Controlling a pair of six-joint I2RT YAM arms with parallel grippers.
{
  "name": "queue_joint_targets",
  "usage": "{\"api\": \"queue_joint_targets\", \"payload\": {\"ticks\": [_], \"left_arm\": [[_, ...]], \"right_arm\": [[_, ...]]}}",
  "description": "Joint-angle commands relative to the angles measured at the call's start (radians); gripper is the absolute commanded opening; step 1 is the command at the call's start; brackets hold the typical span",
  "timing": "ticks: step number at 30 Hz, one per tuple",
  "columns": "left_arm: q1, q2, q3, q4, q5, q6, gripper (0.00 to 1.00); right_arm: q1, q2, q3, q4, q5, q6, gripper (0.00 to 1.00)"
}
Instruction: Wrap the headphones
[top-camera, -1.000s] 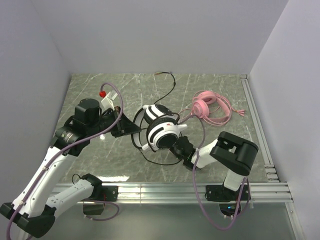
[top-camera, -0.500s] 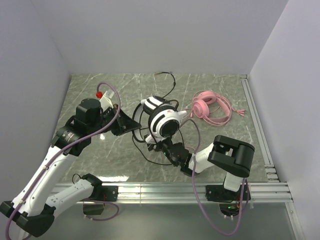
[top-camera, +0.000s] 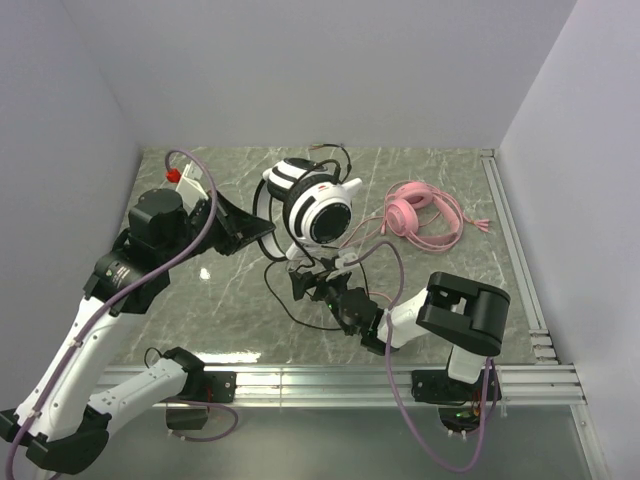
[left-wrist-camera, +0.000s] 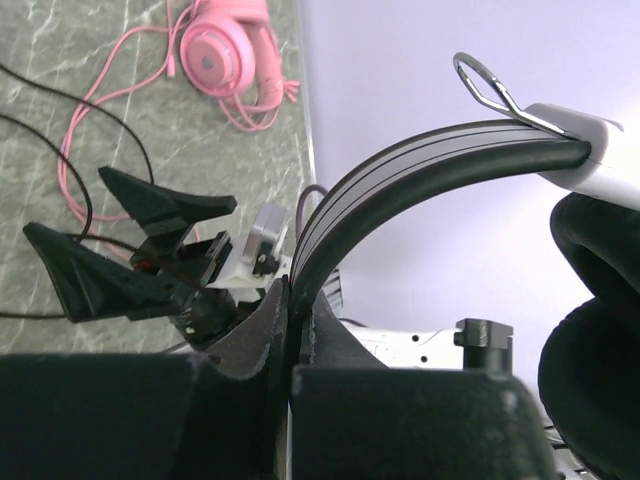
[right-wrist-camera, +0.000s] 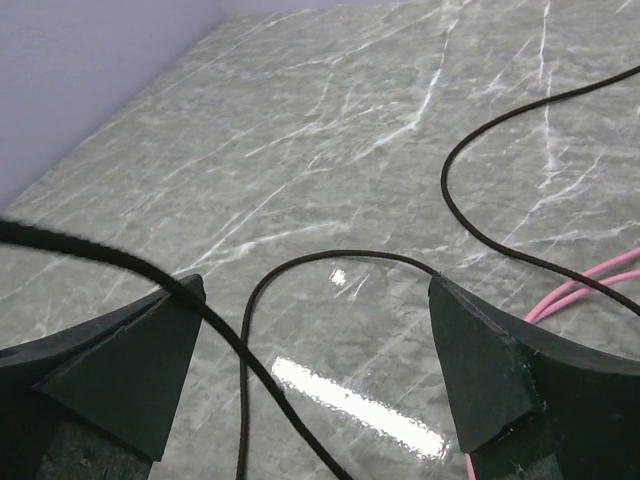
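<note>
Lifted higher, the black-and-white headset (top-camera: 318, 212) stays pinched in the left tool (left-wrist-camera: 292, 305); right tool (right-wrist-camera: 315, 385) gapes wide.

The tabletop (right-wrist-camera: 400, 120) looks glossy and marble-patterned, the black-and-white headset (top-camera: 318, 212) smooth plastic, its ear pad (left-wrist-camera: 600, 380) matt, perhaps leatherette.

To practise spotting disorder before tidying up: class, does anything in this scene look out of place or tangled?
Yes: the black cable sprawls in loose loops over the table and crosses one finger of the open right gripper, not wound up, while the left gripper pinches the band of the black and white headset, holding it aloft.
</note>
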Motion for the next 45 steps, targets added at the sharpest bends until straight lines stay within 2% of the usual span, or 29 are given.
{"api": "queue_joint_targets", "payload": {"ticks": [1, 11, 15, 19, 23, 27, 28, 29, 30, 33, 37, 40, 41, 43, 45], "left_arm": [[-0.005, -0.009, 0.06, 0.084, -0.021, -0.045, 0.0], [-0.004, -0.077, 0.021, 0.091, -0.068, -0.026, 0.04], [-0.005, -0.068, 0.041, 0.052, -0.084, -0.015, 0.01], [-0.004, -0.069, 0.023, 0.066, -0.068, -0.024, 0.0], [-0.004, -0.081, 0.004, 0.089, -0.05, -0.032, 0.0], [-0.004, -0.071, 0.027, 0.066, -0.045, -0.018, 0.0], [-0.005, -0.072, 0.028, 0.065, -0.042, -0.019, 0.0], [-0.005, -0.074, 0.028, 0.065, -0.033, -0.019, 0.0], [-0.004, -0.075, 0.028, 0.066, -0.03, -0.024, 0.0], [-0.005, -0.083, 0.034, 0.054, -0.024, -0.022, 0.0], [-0.004, -0.083, 0.061, 0.014, -0.008, -0.003, 0.0], [-0.004, -0.062, 0.084, -0.02, 0.053, 0.03, 0.0], [-0.004, -0.058, 0.084, -0.029, 0.071, 0.037, 0.0], [-0.004, -0.058, 0.071, -0.044, 0.126, 0.06, 0.0], [-0.004, -0.063, 0.057, -0.054, 0.148, 0.082, 0.0]], "right_arm": [[0.015, -0.047, 0.007, 0.461, 0.04, -0.016, 1.0], [0.104, -0.027, 0.145, 0.459, 0.135, -0.265, 0.98], [0.104, -0.009, 0.181, 0.459, 0.148, -0.335, 0.97], [0.102, 0.007, 0.202, 0.459, 0.128, -0.36, 0.95], [0.104, 0.033, 0.239, 0.459, 0.15, -0.362, 0.99], [0.102, 0.039, 0.245, 0.459, 0.133, -0.377, 0.99], [0.102, 0.039, 0.247, 0.459, 0.139, -0.376, 0.88], [0.104, 0.04, 0.245, 0.459, 0.154, -0.372, 0.62], [0.104, 0.04, 0.245, 0.459, 0.164, -0.362, 0.58], [0.101, 0.037, 0.23, 0.459, 0.164, -0.365, 0.6], [0.096, 0.019, 0.173, 0.458, 0.084, -0.337, 0.61], [0.059, -0.005, 0.084, 0.459, -0.032, -0.248, 0.56], [0.041, -0.018, 0.067, 0.459, -0.064, -0.165, 0.54], [-0.02, -0.029, 0.029, 0.459, -0.135, -0.104, 0.44], [-0.056, -0.044, 0.014, 0.459, -0.178, -0.064, 0.43]]}}
